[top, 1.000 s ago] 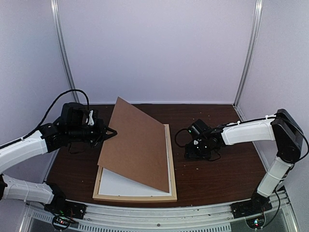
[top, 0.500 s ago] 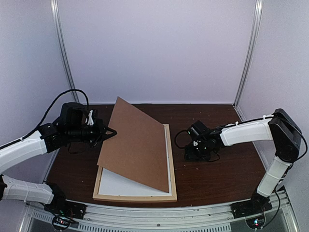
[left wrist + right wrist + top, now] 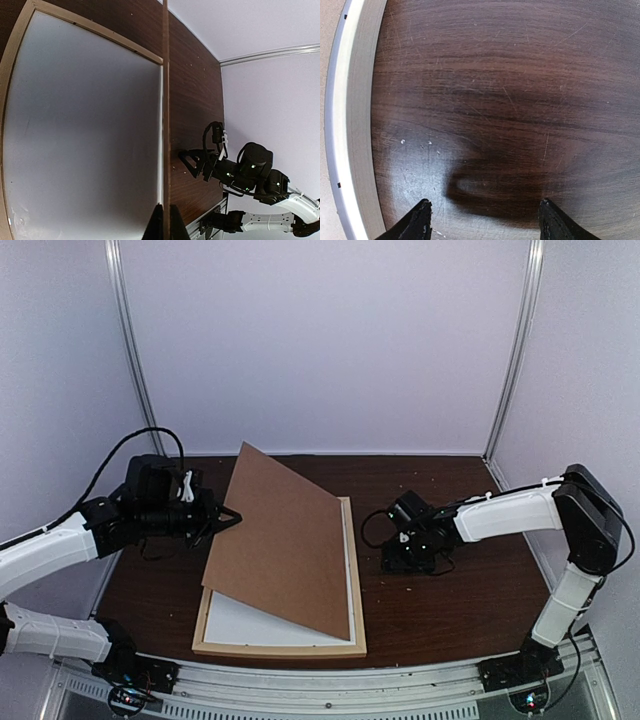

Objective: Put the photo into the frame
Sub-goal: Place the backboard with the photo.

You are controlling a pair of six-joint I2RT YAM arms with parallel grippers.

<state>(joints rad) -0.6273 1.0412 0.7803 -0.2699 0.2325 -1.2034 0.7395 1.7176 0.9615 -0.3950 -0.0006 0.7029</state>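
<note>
The frame (image 3: 280, 648) of pale wood lies flat at the table's front middle. A white sheet (image 3: 240, 623) fills it; I take it for the photo lying plain side up, and no print shows. Over it slants a brown backing board (image 3: 285, 545), its left edge raised and its right edge resting by the frame's right rail. My left gripper (image 3: 232, 515) is shut on that raised edge; in the left wrist view the fingertips (image 3: 165, 207) pinch the board (image 3: 165, 100) seen edge-on above the white sheet (image 3: 85, 135). My right gripper (image 3: 395, 558) hangs open just above bare table right of the frame (image 3: 362, 125), nothing between its fingers (image 3: 422, 210).
The dark wooden table (image 3: 450, 600) stretches right of the frame. White walls with metal posts (image 3: 505, 350) close in the back and sides. A metal rail (image 3: 350, 680) runs along the near edge by the arm bases.
The right gripper has stayed put beside the frame. The left gripper and the tilted board have stayed in place.
</note>
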